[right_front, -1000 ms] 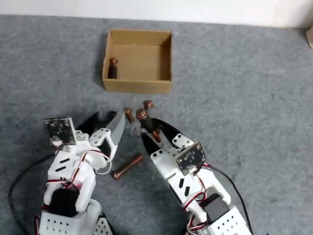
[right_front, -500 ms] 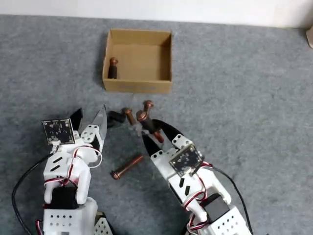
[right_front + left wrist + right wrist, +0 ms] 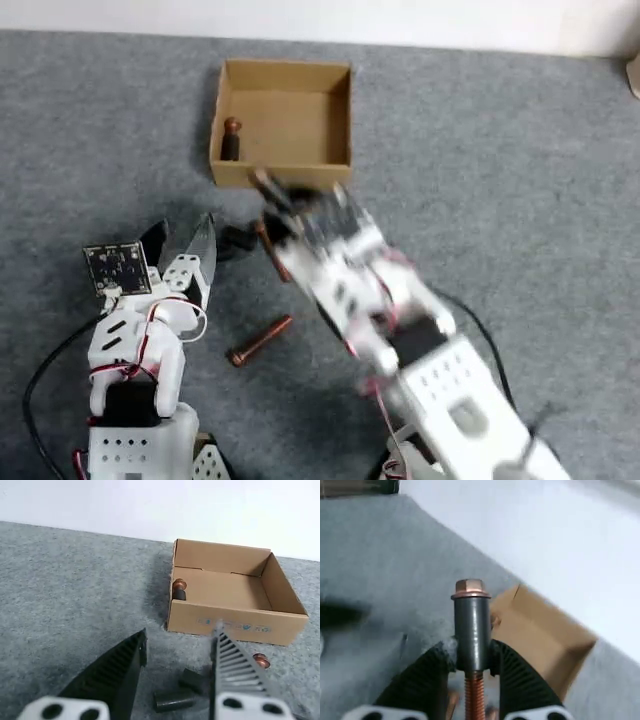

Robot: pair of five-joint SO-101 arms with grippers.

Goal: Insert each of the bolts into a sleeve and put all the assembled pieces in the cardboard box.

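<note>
Swung forward since a second ago, my right hand [image 3: 472, 662] has travelled from the middle of the grey surface [image 3: 500, 200] up close to the near wall of the cardboard box [image 3: 285, 68] — from above the whole arm is smeared. It is clenched on a sleeved bolt [image 3: 471, 625], gripping the dark sleeve with the copper head standing clear above the fingers and the threaded end poking out below.

My left hand [image 3: 185, 235] hangs released, fingers spread wide and holding nothing. Two loose sleeves [image 3: 175, 700] lie on the surface just ahead of it, with one bolt [image 3: 265, 240] lying just beside them. A second, bare bolt [image 3: 260, 340] lies on its side between the two arms. One finished piece [image 3: 230, 138] lies inside the box — against its left wall.
</note>
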